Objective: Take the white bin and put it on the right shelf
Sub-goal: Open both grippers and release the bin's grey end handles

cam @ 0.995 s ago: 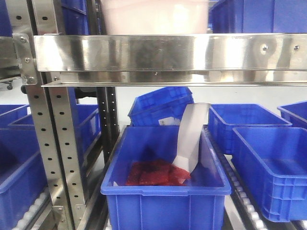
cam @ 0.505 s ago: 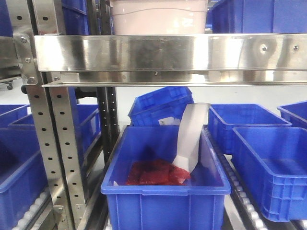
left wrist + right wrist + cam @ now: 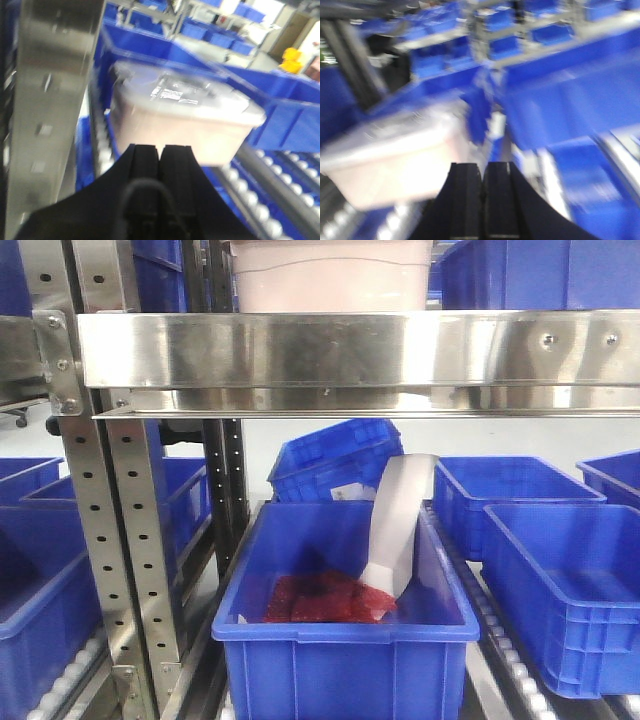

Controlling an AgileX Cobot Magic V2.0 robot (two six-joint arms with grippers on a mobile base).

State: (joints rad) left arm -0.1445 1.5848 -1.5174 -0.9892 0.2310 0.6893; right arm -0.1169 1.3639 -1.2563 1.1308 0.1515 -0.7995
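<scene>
Front-facing view shows the milky pinkish-white plastic bin sitting behind the shiny stainless-steel front rail of the right shelf, at about 12 o'clock in frame. A second ago its lower edge was a pale blur; now a moulded ridge reads sharply and the rail sits slightly higher, so the bin seems to have settled onto the shelf and placement looks nearly finished.

Left wrist view has the left pincer with its black fingers pressed together, empty, just short of the bin's near wall; the glossy lid carries a label. Right wrist view is heavily smeared, yet the right pincer also appears closed on nothing, with the bin at its 9 o'clock.

Blue open crates crowd the shelf rollers beyond the bin. Below, a blue crate holds a red packet and a white strip. A perforated steel upright stands at 8 o'clock, close to any withdrawal path.
</scene>
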